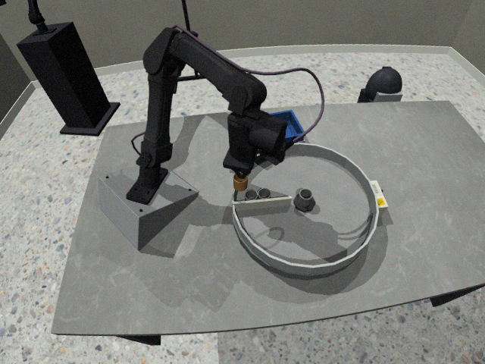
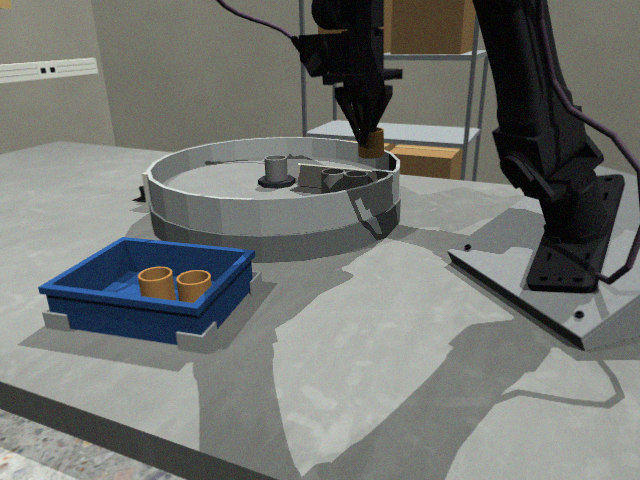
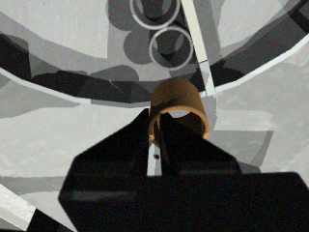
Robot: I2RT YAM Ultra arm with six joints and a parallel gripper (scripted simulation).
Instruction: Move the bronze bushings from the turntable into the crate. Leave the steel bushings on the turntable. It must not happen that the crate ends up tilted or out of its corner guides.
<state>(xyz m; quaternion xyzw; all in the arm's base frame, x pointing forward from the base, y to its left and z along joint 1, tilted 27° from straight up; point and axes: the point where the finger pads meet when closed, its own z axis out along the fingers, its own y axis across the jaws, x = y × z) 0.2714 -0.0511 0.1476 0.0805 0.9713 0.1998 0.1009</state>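
Note:
My gripper (image 1: 240, 174) (image 2: 366, 142) (image 3: 154, 116) is shut on the wall of a bronze bushing (image 1: 239, 183) (image 2: 374, 144) (image 3: 179, 94), one finger inside its bore. The bushing hangs above the turntable (image 1: 313, 264) (image 2: 273, 217), near its rim at the arm's side. Two steel bushings, one (image 1: 251, 195) (image 2: 328, 184) and another (image 1: 264, 193) (image 2: 356, 180), stand side by side on the turntable. The blue crate (image 1: 294, 127) (image 2: 121, 311) holds two upright bronze bushings, one (image 2: 156, 285) and another (image 2: 193, 287); the arm hides them in the top view.
A pale divider (image 1: 270, 202) (image 3: 195, 36) runs inward from the turntable's rim, beside the steel bushings. A grey post (image 1: 305, 202) (image 2: 276, 169) stands at the turntable's middle. The turntable's raised wall lies between the steel bushings and the crate.

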